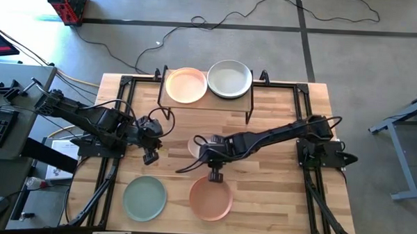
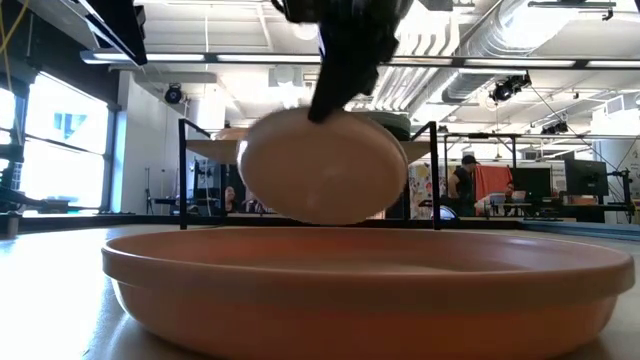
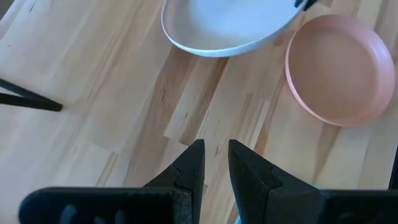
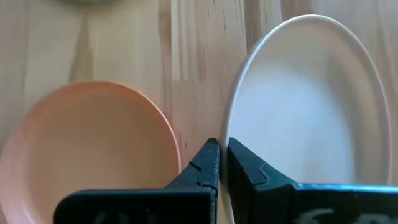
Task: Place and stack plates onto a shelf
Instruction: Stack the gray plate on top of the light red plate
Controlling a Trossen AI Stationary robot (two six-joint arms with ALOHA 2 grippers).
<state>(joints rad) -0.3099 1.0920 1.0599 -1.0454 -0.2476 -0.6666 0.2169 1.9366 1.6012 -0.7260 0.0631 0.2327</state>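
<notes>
Left gripper (image 1: 150, 153) high over surface (image 1: 262, 174) at left, fingers (image 3: 189, 168) slightly parted, empty. Sage green plate (image 1: 144, 198) front left. Whitish plate (image 1: 194, 146) lifted off surface mid-table, rim pinched in closed fingers of right gripper (image 4: 222, 163). Terracotta plate (image 1: 210, 198) just in front. On shelf (image 1: 205, 103) at back: peach plate (image 1: 186, 84), pale green plate (image 1: 230, 79) side by side.

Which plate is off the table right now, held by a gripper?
The whitish plate, pinched by its rim in the right gripper and tilted in the air. The terracotta plate and green plate lie flat on the table.
</notes>
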